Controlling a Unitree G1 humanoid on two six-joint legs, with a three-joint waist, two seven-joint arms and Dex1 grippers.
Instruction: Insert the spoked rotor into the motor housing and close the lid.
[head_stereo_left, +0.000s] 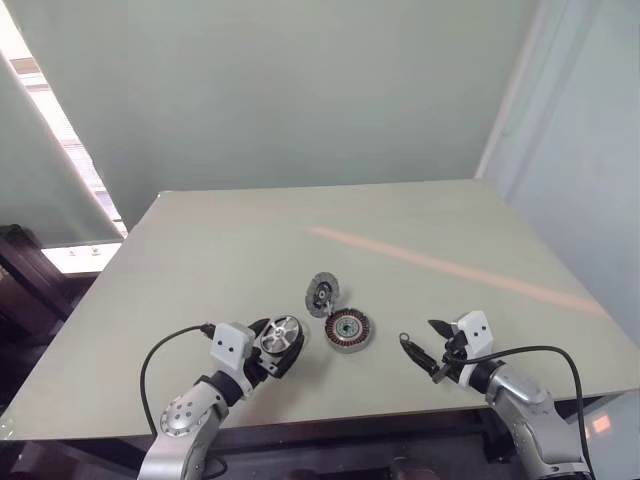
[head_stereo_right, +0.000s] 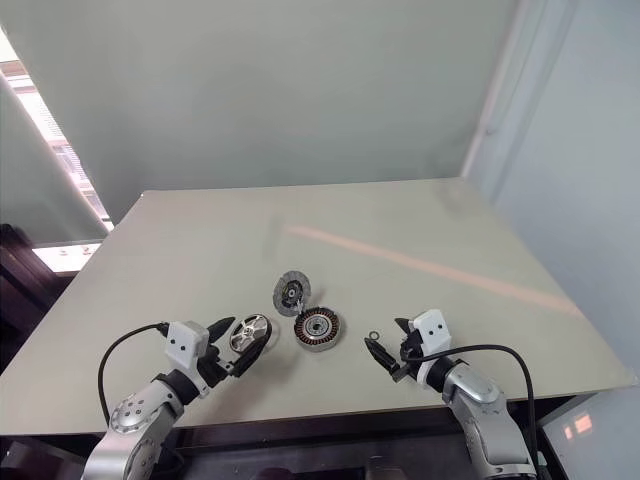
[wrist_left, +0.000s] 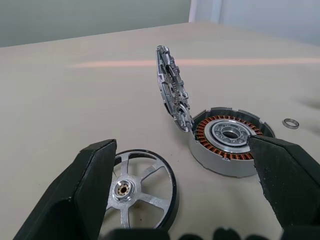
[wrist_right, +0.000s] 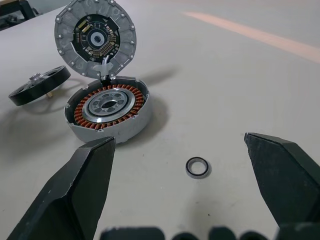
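The table (head_stereo_left: 200, 300) carries all three parts near its front edge. The motor housing (wrist_right: 107, 112) sits at the centre with its copper windings exposed. The lid (wrist_right: 95, 37) stands upright at the housing's far rim, apparently joined to it there, with its dark inner face turned toward the right arm. The spoked rotor (wrist_left: 137, 192) rests tilted just beside the housing on the robot's left, apart from it. A small metal ring (wrist_right: 197, 167) lies loose on the table between the housing and the right gripper.

The left gripper (wrist_left: 190, 200) hovers low over the rotor, fingers spread wide and empty. The right gripper (wrist_right: 185, 195) is likewise spread and empty, short of the ring.

The step in hand appears to be picking up the rotor. A grip across the rim, clear of the spokes, should keep it steady. The upright lid stands close by and could be knocked shut.
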